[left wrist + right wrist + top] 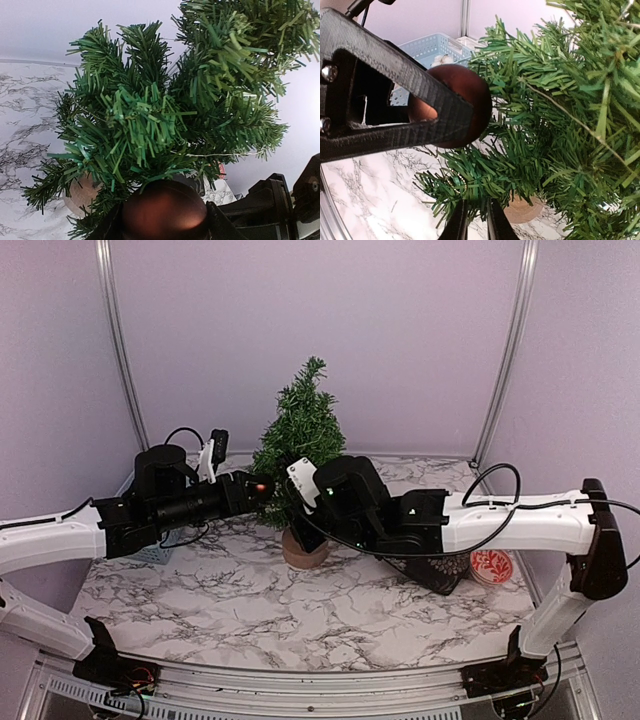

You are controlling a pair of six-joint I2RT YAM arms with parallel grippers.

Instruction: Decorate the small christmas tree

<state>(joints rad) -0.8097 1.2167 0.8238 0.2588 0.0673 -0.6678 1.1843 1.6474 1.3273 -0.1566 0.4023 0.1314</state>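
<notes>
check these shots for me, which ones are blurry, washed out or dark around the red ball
Top external: soft, even light, no hard shadows, small christmas tree sharp. Left wrist: needles crisp, red-brown ball soft so near the lens, with a dull sheen, and the wall behind is bleached. Right wrist: left tool gripping the ball looms dark and oversized, and the nearest needles at right are fairly sharp.

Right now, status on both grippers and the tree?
Left gripper clamped on brown ball, against lower branches of the tree. Right gripper nearly closed at a low branch, grip unclear. Tree upright. Both arms crowded at it.
</notes>
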